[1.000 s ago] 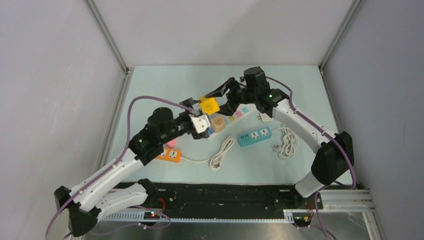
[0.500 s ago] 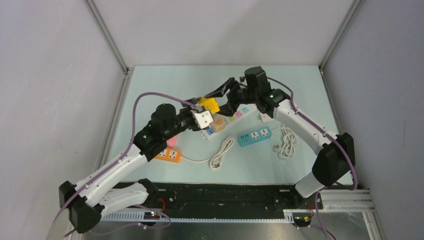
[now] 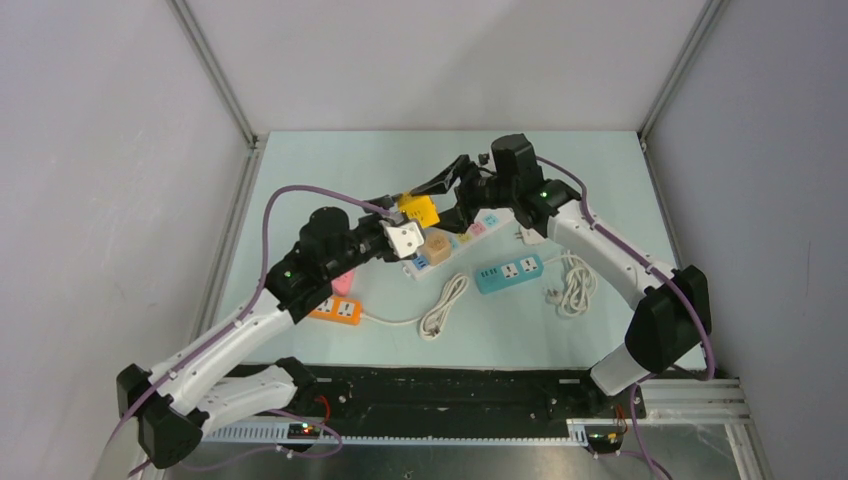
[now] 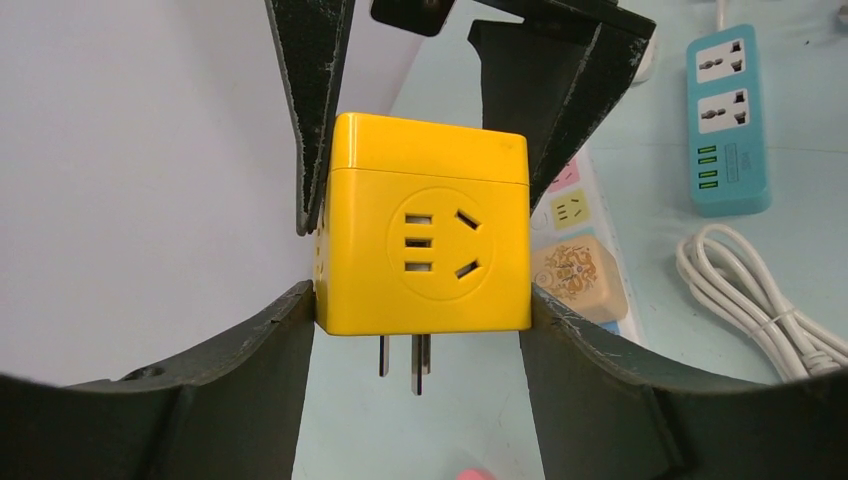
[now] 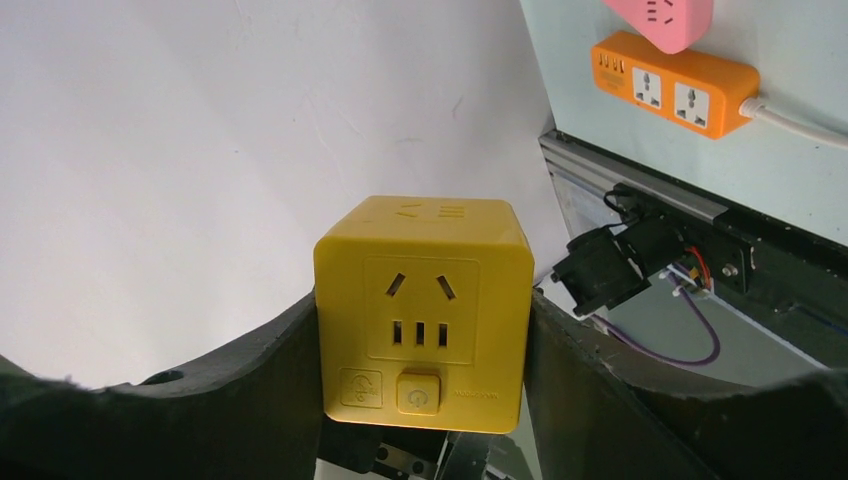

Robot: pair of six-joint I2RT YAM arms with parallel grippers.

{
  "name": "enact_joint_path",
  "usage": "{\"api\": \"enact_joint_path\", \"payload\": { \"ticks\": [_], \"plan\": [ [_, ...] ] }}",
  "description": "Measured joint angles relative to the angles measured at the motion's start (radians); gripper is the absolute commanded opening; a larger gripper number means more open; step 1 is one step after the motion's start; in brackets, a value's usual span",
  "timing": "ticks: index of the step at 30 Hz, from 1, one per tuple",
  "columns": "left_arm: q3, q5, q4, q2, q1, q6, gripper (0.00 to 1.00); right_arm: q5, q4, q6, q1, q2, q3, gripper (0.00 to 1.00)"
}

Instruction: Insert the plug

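Observation:
The plug is a yellow cube adapter held in the air above the white power strip with coloured sockets. My left gripper is shut on its lower sides in the left wrist view, where its metal prongs hang bare over the table. My right gripper grips the same cube from the other side, its fingers pressed on the upper sides. The strip lies just right of the cube.
A tan cube sits plugged in the white strip. A blue strip and two coiled white cables lie to the right. An orange strip and a pink adapter lie under the left arm.
My left arm has pushed forward and its wrist has moved slightly toward the cube. The right arm and the yellow cube have stayed in place.

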Motion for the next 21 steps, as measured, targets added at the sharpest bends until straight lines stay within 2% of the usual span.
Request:
{"api": "enact_joint_path", "payload": {
  "ticks": [1, 4, 10, 11, 12, 15, 17, 18, 19, 20, 21],
  "plan": [
    [0.0, 0.004, 0.0, -0.002, 0.001, 0.0, 0.0, -0.003, 0.006, 0.003, 0.0, -0.001, -0.004, 0.72],
    [0.0, 0.019, 0.0, -0.009, 0.003, -0.002, 0.0, -0.021, 0.036, 0.006, -0.001, -0.002, -0.013, 0.76],
    [0.0, 0.037, 0.003, -0.026, 0.007, 0.012, 0.0, -0.043, 0.072, 0.022, 0.001, -0.002, -0.024, 0.49],
    [-0.001, 0.038, 0.004, -0.027, 0.007, 0.016, 0.0, -0.048, 0.079, 0.024, 0.001, -0.002, -0.027, 0.39],
    [-0.002, 0.039, 0.005, -0.027, 0.007, 0.018, 0.0, -0.053, 0.086, 0.027, 0.001, -0.002, -0.031, 0.35],
    [-0.002, 0.038, 0.007, -0.027, 0.007, 0.027, 0.0, -0.056, 0.102, 0.035, 0.001, -0.002, -0.035, 0.35],
    [-0.002, 0.038, 0.009, -0.028, 0.007, 0.035, 0.01, -0.058, 0.11, 0.037, 0.001, -0.002, -0.037, 0.27],
    [-0.002, 0.037, 0.01, -0.028, 0.007, 0.037, 0.05, -0.059, 0.114, 0.04, 0.001, -0.001, -0.037, 0.17],
    [-0.002, 0.035, 0.01, -0.028, 0.007, 0.039, 0.3, -0.059, 0.118, 0.042, 0.001, 0.0, -0.037, 0.11],
    [-0.002, 0.034, 0.01, -0.028, 0.007, 0.042, 0.43, -0.061, 0.122, 0.044, 0.001, 0.003, -0.037, 0.01],
    [-0.002, 0.031, 0.01, -0.028, 0.007, 0.043, 0.58, -0.064, 0.129, 0.049, 0.001, 0.005, -0.038, 0.0]
  ]
}}
